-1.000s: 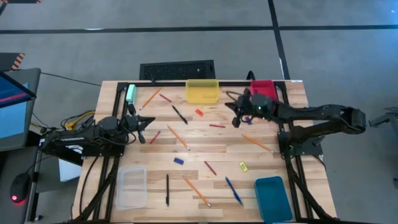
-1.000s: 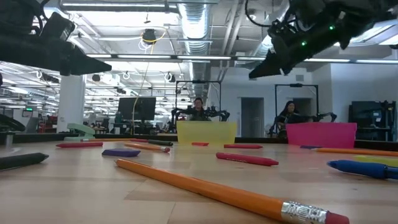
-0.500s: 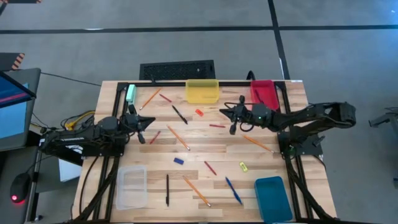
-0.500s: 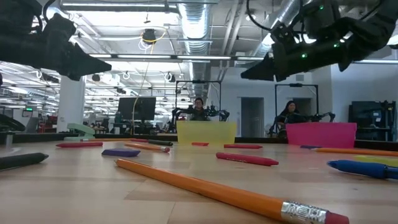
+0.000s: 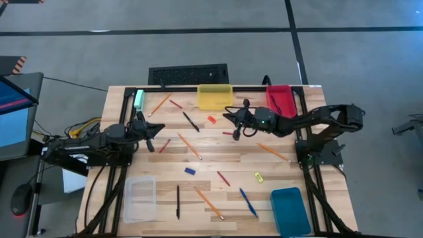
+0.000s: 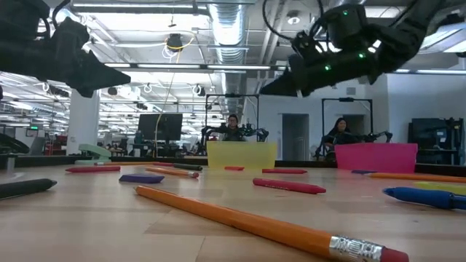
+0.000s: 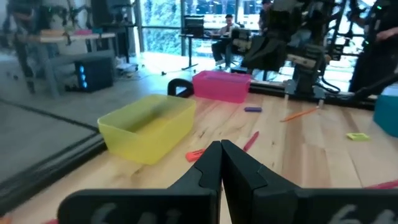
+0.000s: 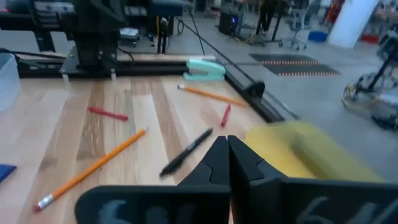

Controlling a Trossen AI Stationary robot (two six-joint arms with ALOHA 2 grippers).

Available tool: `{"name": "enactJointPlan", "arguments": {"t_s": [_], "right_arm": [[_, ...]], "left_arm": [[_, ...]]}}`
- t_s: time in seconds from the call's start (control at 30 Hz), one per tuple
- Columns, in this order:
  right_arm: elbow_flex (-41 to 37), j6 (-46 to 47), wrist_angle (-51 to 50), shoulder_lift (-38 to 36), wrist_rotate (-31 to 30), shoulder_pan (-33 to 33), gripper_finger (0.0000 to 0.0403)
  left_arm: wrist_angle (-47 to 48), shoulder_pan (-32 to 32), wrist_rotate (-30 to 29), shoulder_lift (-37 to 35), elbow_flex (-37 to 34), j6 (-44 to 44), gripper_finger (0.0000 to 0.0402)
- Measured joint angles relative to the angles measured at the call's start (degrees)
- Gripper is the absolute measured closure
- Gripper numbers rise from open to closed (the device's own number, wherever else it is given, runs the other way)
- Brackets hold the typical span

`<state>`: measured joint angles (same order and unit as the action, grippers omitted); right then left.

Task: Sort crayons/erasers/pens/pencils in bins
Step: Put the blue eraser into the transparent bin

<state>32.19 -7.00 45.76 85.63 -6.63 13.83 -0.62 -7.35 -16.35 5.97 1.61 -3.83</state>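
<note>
Pencils, pens, crayons and erasers lie scattered flat on the wooden table. The yellow bin and the red bin stand at the far edge. The teal bin and the clear bin stand at the near edge. My right gripper hovers shut and empty above the table, just near of the yellow bin, pointing toward the table's left. My left gripper stays shut and empty at the table's left, held level above the wood.
A pale-green stapler lies at the far left corner. A dark keyboard-like slab sits beyond the far edge. People sit at desks in the room behind. Bare wood lies between the scattered sticks mid-table.
My right gripper has travelled from beside the red bin toward the table's left and sunk a little, ending just near of the yellow bin. It has stayed shut and empty. My left gripper has rolled a little about its own axis without shifting place.
</note>
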Motion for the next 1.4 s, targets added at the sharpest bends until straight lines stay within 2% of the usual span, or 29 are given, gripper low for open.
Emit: {"name": "enactJointPlan", "arguments": {"t_s": [0.1,0.23,0.4,0.53,0.63,0.77,0.93,1.1,1.27,1.4], "right_arm": [[0.84,-0.79,0.62,-0.14,1.35,0.74,0.0398],[0.83,-0.97,1.29,-0.14,7.38,2.14,0.0400],[-0.11,-3.38,1.47,-0.11,8.74,1.35,0.0399],[-0.71,-3.42,1.22,-0.11,8.72,-0.74,0.0400],[-0.71,-3.94,1.70,-0.11,8.70,-2.96,0.0399],[-0.71,-5.54,1.46,-0.11,8.45,-5.30,0.0400],[-0.71,-5.51,1.17,-0.11,8.29,-6.42,0.0399],[-0.71,-5.34,0.99,-0.11,8.23,-6.78,0.0400],[-0.71,-5.08,0.17,-0.11,8.15,-7.02,0.0400],[-0.71,-5.13,-0.03,-0.11,8.15,-7.57,0.0400]], "left_arm": [[-0.14,0.00,-0.98,1.58,0.02,-2.76,0.0401],[-0.81,-0.75,-3.83,5.98,0.94,-1.73,0.0401],[0.77,-2.91,-1.78,13.41,5.88,-1.67,0.0401],[9.57,-2.29,3.90,19.21,13.35,-1.97,0.0402],[20.05,-0.27,5.22,23.85,19.49,-3.49,0.0401],[28.55,5.21,5.68,29.92,25.48,-7.37,0.0401],[34.71,15.33,5.17,39.67,31.96,-14.20,0.0401],[40.88,25.05,1.59,50.36,39.37,-21.32,0.0401],[50.26,33.07,2.49,60.23,47.59,-30.60,0.0401],[58.59,39.33,5.97,66.93,53.66,-38.87,0.0401]]}}
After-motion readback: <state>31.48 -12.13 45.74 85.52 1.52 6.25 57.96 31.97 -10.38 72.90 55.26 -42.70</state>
